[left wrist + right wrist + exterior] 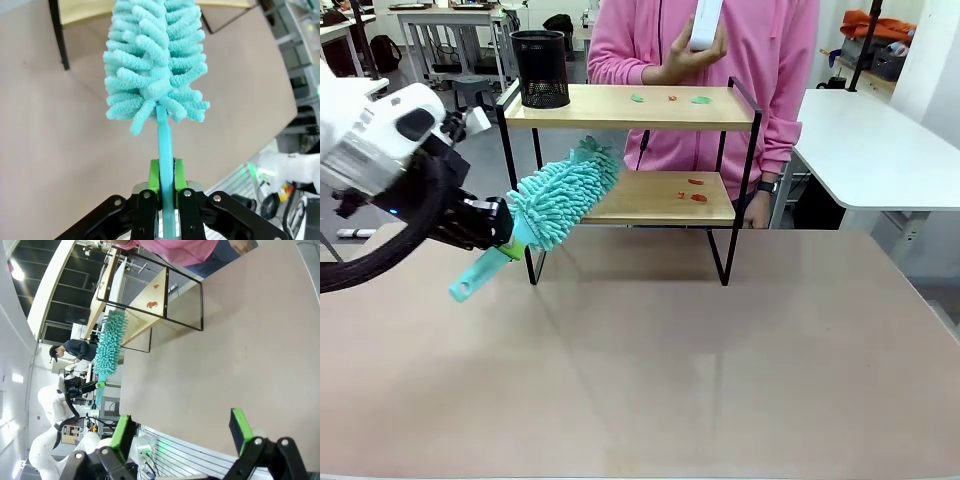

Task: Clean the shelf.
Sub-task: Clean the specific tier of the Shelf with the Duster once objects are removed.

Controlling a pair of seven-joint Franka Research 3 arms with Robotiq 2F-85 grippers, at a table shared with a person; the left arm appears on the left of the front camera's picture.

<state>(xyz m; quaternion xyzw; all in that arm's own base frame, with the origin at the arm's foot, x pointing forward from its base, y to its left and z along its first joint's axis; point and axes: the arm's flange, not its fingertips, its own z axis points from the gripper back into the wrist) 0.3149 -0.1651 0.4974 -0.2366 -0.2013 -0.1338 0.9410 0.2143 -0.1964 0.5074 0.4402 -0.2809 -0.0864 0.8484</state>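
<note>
The shelf point(605, 106) stands at the table's far side, two wooden boards in a black frame. Small green and red scraps point(672, 97) lie on its top board, and red scraps point(697, 190) on the lower one. My left gripper point(513, 240) is shut on the handle of a teal fluffy duster point(565, 193), whose head points up right and reaches the lower board's left end. In the left wrist view the green pads point(155, 176) clamp the handle point(164, 142) below the duster head point(155, 60). My right gripper point(180, 427) hangs open over the bare table, far from the shelf point(150, 295).
A black mesh cup point(540, 68) stands on the top board's left end. Behind the shelf a person in a pink hoodie point(760, 70) holds a white object point(705, 25). A white table point(880, 150) sits at the far right. The brown tabletop point(700, 370) spreads in front.
</note>
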